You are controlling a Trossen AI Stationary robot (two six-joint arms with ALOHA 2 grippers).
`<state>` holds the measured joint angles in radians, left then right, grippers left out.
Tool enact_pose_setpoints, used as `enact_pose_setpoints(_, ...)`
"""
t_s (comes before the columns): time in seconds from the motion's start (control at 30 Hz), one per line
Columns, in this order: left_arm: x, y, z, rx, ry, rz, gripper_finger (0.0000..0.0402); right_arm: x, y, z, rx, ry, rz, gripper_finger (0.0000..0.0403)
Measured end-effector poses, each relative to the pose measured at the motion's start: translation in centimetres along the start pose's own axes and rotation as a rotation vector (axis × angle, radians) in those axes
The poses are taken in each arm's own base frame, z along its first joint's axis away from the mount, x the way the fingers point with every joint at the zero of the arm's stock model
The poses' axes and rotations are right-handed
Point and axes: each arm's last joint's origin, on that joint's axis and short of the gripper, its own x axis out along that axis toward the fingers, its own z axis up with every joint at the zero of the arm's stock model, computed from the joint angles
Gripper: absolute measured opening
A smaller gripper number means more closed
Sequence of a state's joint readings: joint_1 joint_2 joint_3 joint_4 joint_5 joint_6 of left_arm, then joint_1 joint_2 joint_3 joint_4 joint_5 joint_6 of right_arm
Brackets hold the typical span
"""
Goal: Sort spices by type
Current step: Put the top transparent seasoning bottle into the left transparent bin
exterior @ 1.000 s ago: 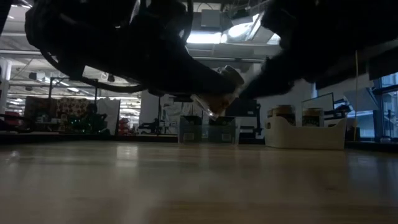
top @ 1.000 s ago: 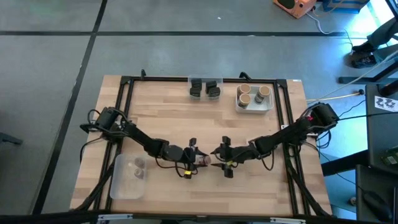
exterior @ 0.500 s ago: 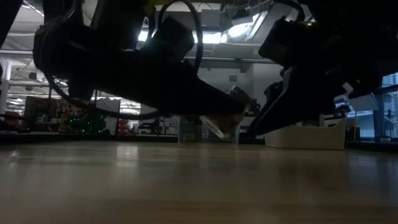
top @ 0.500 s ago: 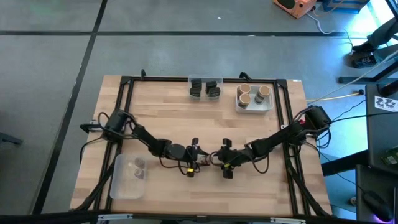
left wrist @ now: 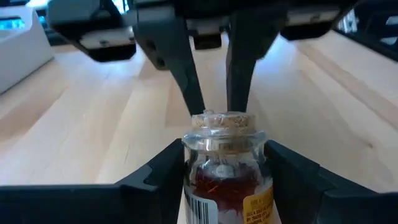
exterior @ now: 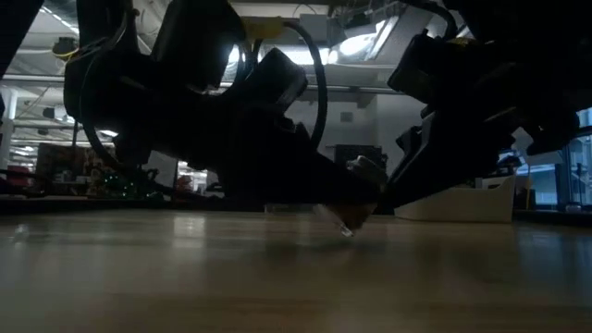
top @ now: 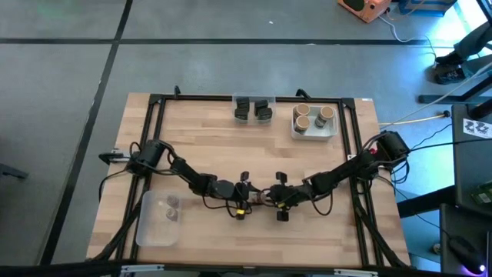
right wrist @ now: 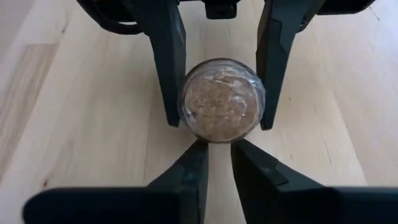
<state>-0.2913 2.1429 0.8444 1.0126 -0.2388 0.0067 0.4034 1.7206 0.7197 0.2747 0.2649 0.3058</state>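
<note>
two hands meet over a small corked jar at mid-bench

the left hand (top: 247,195) and the right hand (top: 270,195) face each other near the middle of the wooden bench (top: 200,146), toward its front edge. between them sits a tiny jar (top: 260,197) with a brown cork top.

in the left wrist view the jar (left wrist: 225,163) stands between the left hand's own dark fingers (left wrist: 155,177), which press against its glass sides; red threads and a yellow label show through the glass. the left hand is clamped on the jar. the right hand's fingers (left wrist: 186,74) reach in from the far side and stand close together just behind the cork.

the right wrist view looks onto the cork end of the jar (right wrist: 222,99). the left hand's fingers (right wrist: 165,56) flank it on both sides, while the right hand's own fingers (right wrist: 186,171) lie nearly together just beside its rim; whether they touch it cannot be told.

in the low view the jar (exterior: 356,199) hangs tilted, its lower end just above the bench.

at the far edge of the bench, two dark boxy jars (top: 254,109) sit side by side in a clear tray. next to them, a white tray (top: 332,130) holds three round tan-topped jars (top: 311,118). near the front left corner, a shallow clear tray (top: 150,231) holds two more tiny jars (top: 171,206).
</note>
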Motion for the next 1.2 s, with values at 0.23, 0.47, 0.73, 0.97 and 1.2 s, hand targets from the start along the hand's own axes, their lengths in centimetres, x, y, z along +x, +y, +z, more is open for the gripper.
enact_pose_setpoints(0.23, 0.0, 0.0, -0.5, 0.005, 0.046, -0.003, 0.023, 0.0, 0.0, 0.3, 0.006, -0.024, -0.006, 0.005)
enact_pose_setpoints(0.47, 0.0, 0.0, -0.4, -0.001, 0.039, -0.003, 0.0239, 0.0, 0.0, 0.2, 0.004, -0.017, -0.007, 0.0041)
enact_pose_setpoints(0.73, -1.4, -0.5, 1.8, 0.024, 0.132, -0.022, 0.024, -1.7, 0.2, 1.6, 0.03, 0.016, 0.056, 0.004)
enact_pose_setpoints(0.97, -3.9, -0.6, 4.2, -0.026, 0.282, -0.025, 0.0241, -2.0, 0.5, 3.7, 0.056, -0.043, 0.061, 0.0067)
enact_pose_setpoints(1.2, -6.2, -1.3, 5.9, -0.035, 0.345, 0.007, 0.0241, -1.0, 1.3, 5.2, 0.064, -0.113, 0.065, 0.0193)
